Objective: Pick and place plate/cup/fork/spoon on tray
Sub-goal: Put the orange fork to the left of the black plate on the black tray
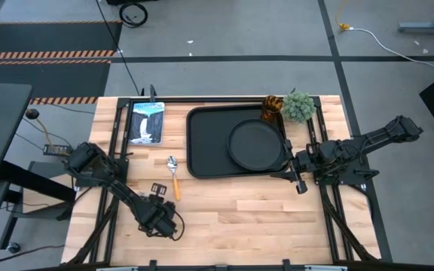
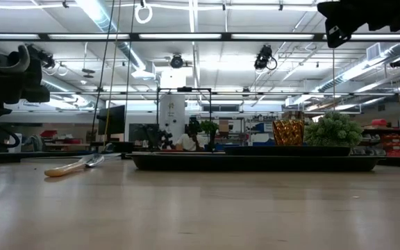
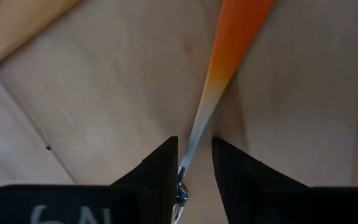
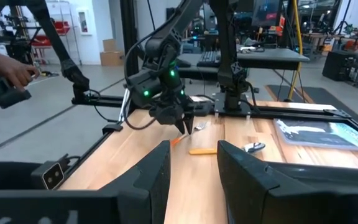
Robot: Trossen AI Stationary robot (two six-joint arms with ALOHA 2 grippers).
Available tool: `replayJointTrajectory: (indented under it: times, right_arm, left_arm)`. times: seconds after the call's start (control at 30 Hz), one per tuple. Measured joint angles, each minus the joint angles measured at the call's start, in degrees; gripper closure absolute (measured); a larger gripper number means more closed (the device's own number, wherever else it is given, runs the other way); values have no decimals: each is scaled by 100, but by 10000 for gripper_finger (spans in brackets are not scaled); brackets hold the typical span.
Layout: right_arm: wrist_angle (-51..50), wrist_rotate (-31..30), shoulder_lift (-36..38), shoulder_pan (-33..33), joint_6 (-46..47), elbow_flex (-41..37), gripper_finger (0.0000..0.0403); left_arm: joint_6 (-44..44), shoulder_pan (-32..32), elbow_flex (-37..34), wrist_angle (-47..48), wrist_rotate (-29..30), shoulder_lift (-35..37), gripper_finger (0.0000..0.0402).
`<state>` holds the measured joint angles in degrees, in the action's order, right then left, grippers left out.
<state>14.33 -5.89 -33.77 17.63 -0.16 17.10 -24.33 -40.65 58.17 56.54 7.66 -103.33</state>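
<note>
The fork [image 3: 232, 50] has an orange handle and a thin metal neck. My left gripper [image 3: 194, 148] is part open around it near the table's near left; the gripper also shows in the high view [image 1: 157, 191]. The spoon [image 1: 173, 176] lies flat on the wood just beyond it. The black plate [image 1: 256, 144] lies in the right half of the black tray [image 1: 202, 143]. The amber cup [image 1: 272, 108] stands at the tray's far right corner. My right gripper [image 4: 194, 152] is open and empty, and hangs by the tray's near right corner [image 1: 300, 181]. My left gripper has the fork's thin metal neck [image 3: 196, 132] between its two open fingers, which point down at the table. The orange handle [image 3: 235, 37] runs out ahead of the fingers. I cannot tell whether the handle end rests on the wood.
A green plant ball [image 1: 298, 105] sits right of the cup at the far right. A blue-white booklet [image 1: 147, 120] lies left of the tray. Bare wood [image 1: 247, 218] spans the table's near half. A person's hand [image 4: 14, 74] shows beyond the table.
</note>
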Motion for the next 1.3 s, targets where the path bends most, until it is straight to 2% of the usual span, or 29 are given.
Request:
replayJointTrajectory:
  times: [0.33, 0.67, 0.9, 1.0, 1.3]
  right_arm:
    - [150, 0, -186, 0, -12, 0, 264]
    - [155, 2, -379, 0, -1, 0, 264]
    - [159, 2, -412, 0, -2, 0, 264]
    - [266, 2, -416, -2, -10, 0, 264]
    - [408, -2, -398, -2, -62, 0, 264]
  left_arm:
    - [625, 308, -121, -215, -611, 48, 298]
    - [1193, 650, -155, -301, -1123, 44, 389]
    - [1232, 635, 131, -107, -1048, 34, 381]
    - [1511, 643, 565, 249, -813, 100, 388]
    - [3636, 1081, 1854, 996, 1210, 98, 386]
